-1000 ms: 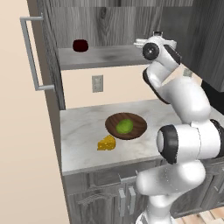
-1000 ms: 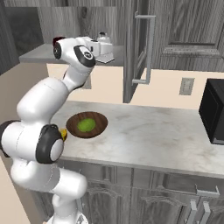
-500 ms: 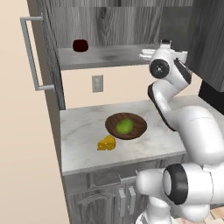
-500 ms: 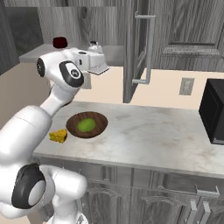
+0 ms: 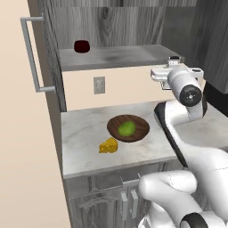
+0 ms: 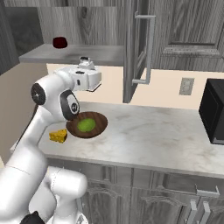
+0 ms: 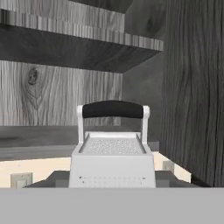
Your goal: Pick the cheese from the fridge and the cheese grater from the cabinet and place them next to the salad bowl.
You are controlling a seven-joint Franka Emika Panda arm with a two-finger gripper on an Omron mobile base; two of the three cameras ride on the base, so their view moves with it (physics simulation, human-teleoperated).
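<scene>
A cabinet door (image 5: 33, 53) with a long bar handle stands open at far left of the bowl (image 5: 128, 128), which sits on the marble worktop (image 5: 80, 142) holding a green lettuce ball. A dark red cup (image 5: 81, 46) stands on the cabinet shelf (image 5: 111, 57), up and left of the bowl. The cheese (image 5: 108, 145) lies on the worktop just beside the bowl's near left rim. Up and right of the bowl, level with the shelf's front edge, the end effector (image 5: 167, 73) carries the grater (image 7: 113, 153), its jaws pinching the grater's body; the hand view shows the grater upright, black handle on top, clear of the shelf.
</scene>
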